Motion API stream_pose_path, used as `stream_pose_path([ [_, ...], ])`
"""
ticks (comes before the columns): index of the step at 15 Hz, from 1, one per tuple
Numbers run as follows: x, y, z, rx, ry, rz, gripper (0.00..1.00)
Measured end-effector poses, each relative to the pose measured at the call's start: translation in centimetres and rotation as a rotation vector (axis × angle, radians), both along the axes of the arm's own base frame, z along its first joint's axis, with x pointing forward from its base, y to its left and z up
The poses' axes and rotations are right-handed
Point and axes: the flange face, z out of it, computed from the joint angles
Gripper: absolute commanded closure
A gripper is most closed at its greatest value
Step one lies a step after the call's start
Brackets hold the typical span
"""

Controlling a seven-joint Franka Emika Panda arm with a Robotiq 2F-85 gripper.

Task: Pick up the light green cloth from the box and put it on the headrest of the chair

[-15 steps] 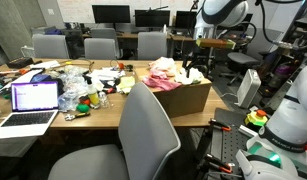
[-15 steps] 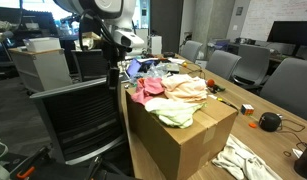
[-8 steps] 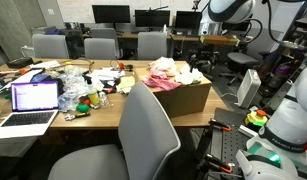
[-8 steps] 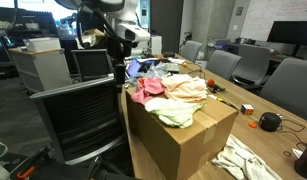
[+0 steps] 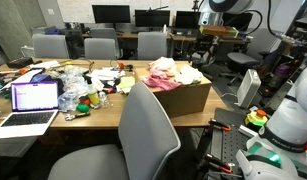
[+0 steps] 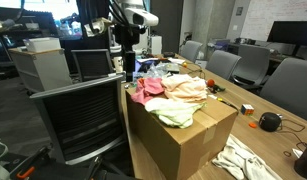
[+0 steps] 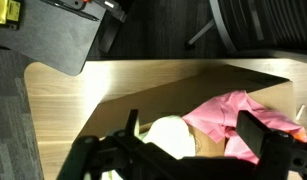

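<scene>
The light green cloth [image 6: 176, 115] lies on the brown box [image 6: 183, 145] at its near corner, beside pink cloths [image 6: 148, 92] and a cream cloth [image 6: 189, 88]. In the wrist view it shows as a pale patch [image 7: 169, 137] next to pink cloth [image 7: 233, 113], far below. My gripper [image 7: 196, 140] is open and empty, with its fingers wide apart high above the box. It hangs over the box's side nearest the chair. The large light grey chair [image 5: 143, 128] stands in front of the table, next to the box [image 5: 179, 95].
The wooden table [image 5: 98, 113] holds a laptop [image 5: 33, 100] and much clutter. Grey chairs [image 5: 98, 47] and monitors stand behind it. A chair with a dark slatted back [image 6: 83, 110] stands against the box. A pale cloth [image 6: 243, 160] lies on the table.
The arm has risen and moved a little sideways. The gripper stays open and empty. The cloths have not moved.
</scene>
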Motion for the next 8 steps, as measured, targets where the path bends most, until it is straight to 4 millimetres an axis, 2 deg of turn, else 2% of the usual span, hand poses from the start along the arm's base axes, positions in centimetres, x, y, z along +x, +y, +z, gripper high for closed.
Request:
stream_pose_path([
  [4, 0.9, -2.7, -0.6, 0.014, 0.012, -0.024, 0.0],
  [8, 1.5, -5.8, -3.3, 0.058, 0.055, -0.035, 0.0],
])
